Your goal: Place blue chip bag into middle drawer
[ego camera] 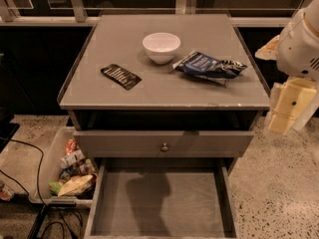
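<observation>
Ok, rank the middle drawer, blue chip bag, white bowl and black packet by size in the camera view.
Middle drawer (nearest camera)
blue chip bag
white bowl and black packet, too alike to rank
End effector hangs right of the table.

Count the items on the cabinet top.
3: white bowl at centre back, black packet front left, blue chip bag right of the bowl. None look hidden. Gripper hangs right of the cabinet.

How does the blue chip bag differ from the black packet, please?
The blue chip bag is crumpled and puffy, right of the white bowl; the black packet is flat, rectangular, left of it. Both lie on the tabletop. The hand hangs beyond its right edge, touching neither.
</observation>
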You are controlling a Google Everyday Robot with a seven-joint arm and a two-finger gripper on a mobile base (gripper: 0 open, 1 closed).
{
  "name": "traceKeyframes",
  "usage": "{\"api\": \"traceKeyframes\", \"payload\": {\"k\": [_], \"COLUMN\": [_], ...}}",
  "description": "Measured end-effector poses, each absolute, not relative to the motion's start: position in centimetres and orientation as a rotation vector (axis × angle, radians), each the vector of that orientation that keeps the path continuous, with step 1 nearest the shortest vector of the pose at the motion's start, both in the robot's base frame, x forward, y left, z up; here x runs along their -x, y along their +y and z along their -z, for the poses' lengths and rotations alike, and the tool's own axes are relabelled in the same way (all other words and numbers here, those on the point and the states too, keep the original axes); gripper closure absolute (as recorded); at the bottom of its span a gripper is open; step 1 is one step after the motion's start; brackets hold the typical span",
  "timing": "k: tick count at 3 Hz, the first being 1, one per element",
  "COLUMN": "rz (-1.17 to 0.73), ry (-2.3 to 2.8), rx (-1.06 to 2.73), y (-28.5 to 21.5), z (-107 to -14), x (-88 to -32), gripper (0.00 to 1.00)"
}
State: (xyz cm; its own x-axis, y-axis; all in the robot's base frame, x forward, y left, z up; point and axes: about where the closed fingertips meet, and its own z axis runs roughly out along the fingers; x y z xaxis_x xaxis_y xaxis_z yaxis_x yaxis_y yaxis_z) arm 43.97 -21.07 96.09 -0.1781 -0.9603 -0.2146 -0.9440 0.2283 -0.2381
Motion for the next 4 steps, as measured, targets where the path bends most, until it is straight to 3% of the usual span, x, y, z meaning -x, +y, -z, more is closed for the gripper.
{"api": "traceKeyframes", "payload": {"k": [2, 4], "rz": [0.027, 0.065], "ry": [2.004, 1.991], "rx": [1.737, 1.735], "y": [-20.6, -20.8], "z": [-93.4, -92.8], "x": [-49.4, -50.6], "gripper": [0.00, 0.00]}}
